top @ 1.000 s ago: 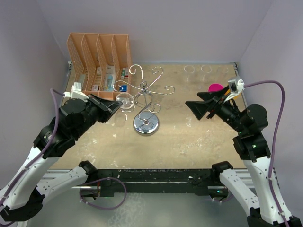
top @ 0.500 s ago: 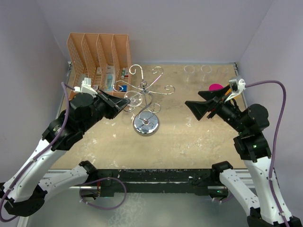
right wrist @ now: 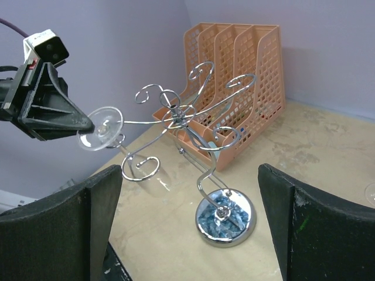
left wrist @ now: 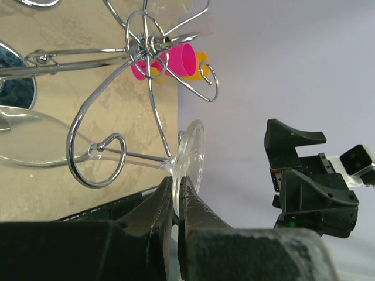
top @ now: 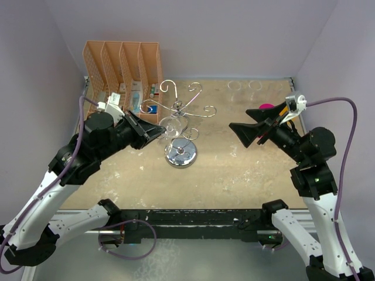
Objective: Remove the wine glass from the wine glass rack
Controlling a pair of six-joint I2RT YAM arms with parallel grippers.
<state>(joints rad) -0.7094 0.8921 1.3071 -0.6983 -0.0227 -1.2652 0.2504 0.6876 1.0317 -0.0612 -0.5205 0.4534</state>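
Chrome wire forms the wine glass rack (top: 181,154), which stands on a round base. The wine glass (right wrist: 101,130) lies tilted in a curled arm on the rack's left-arm side, with its stem through the curl, its foot outward and its bowl lower. The left gripper (left wrist: 176,184) is pinched narrow on the rim of the glass foot. The right gripper (top: 240,132) hangs well apart on the rack's opposite side, fingers spread wide, holding nothing. An orange file organizer (top: 123,70) stands behind the rack.
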